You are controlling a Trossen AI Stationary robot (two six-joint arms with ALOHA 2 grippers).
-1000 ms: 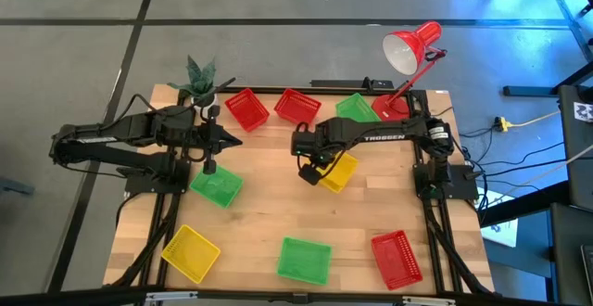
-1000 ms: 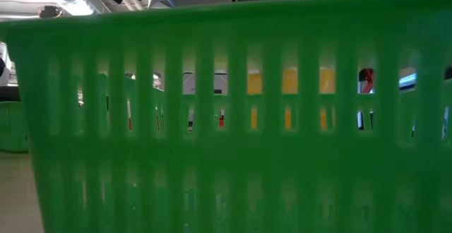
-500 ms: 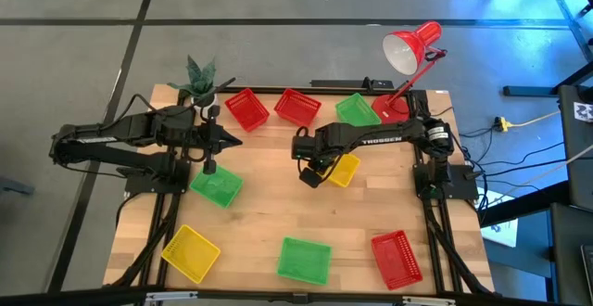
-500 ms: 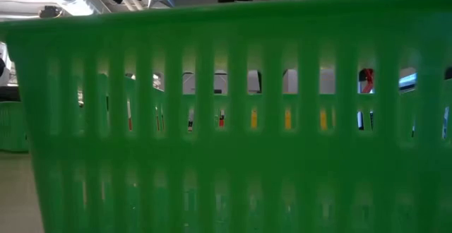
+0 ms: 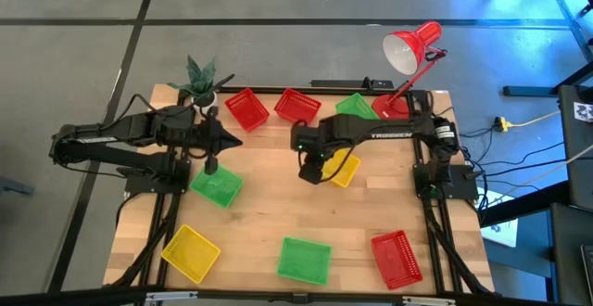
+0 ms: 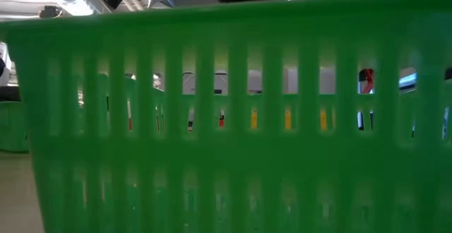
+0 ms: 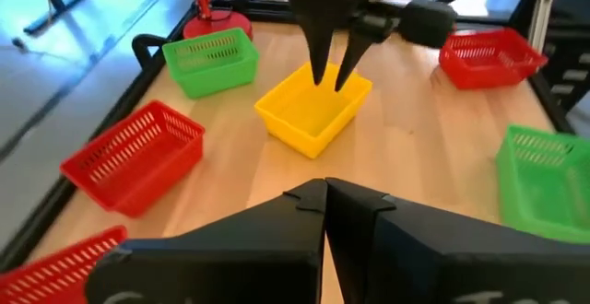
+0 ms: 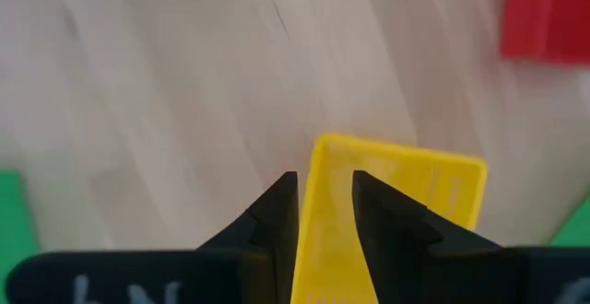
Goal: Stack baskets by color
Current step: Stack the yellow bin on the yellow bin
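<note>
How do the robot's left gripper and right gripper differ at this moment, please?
The left gripper is shut, its dark fingers pressed together; the right gripper is open. The left gripper holds nothing and hangs over bare wood of the table, while the right gripper's fingers straddle one wall of the yellow plastic mesh basket near the table's middle. Both are dark two-finger grippers.

White capital letters reading "TROSSEN" run along the forearm of the dark six-joint right arm (image 5: 394,136), seen from above, just in front of the base of the red metal desk lamp (image 5: 410,50). The letters are small and only just legible. No other writing, number, label or sign can be read anywhere else in these views.
</note>
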